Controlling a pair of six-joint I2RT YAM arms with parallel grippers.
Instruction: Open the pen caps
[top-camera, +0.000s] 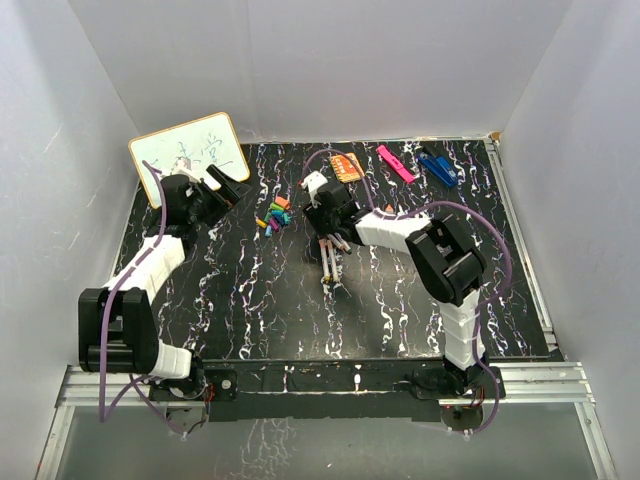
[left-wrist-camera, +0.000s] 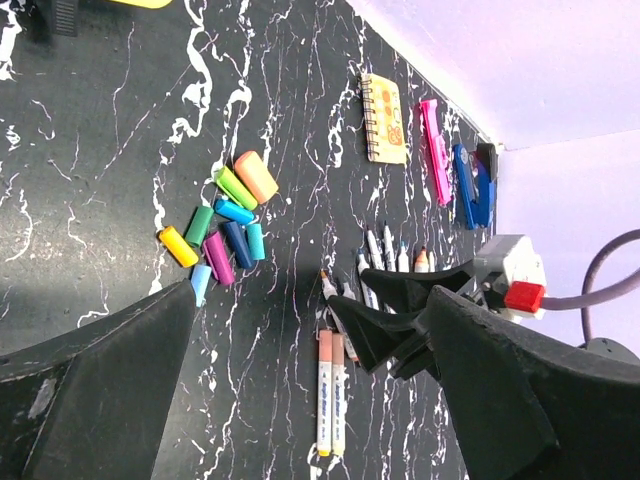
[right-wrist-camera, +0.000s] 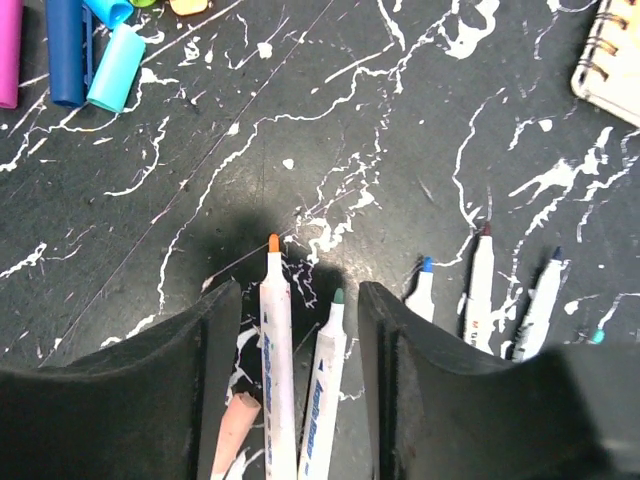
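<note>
Because the pen caps (left-wrist-camera: 225, 235) are heaped together just ahead of the left gripper (left-wrist-camera: 310, 290), off its left finger, while most pens (right-wrist-camera: 278, 340), all but two still capped, are laid bare-tipped well apart from them, a sorting of pulled caps from stripped markers is suggested, and most of the job is judged done. The left gripper is spread fully wide, and nothing is held or touched by it. The right gripper (right-wrist-camera: 298, 300) is parted about halfway above the table; two pens, orange- and green-tipped, are straddled between its fingers with gaps on both sides, so neither is judged clamped. More bare pens are seen just off its right finger.
</note>
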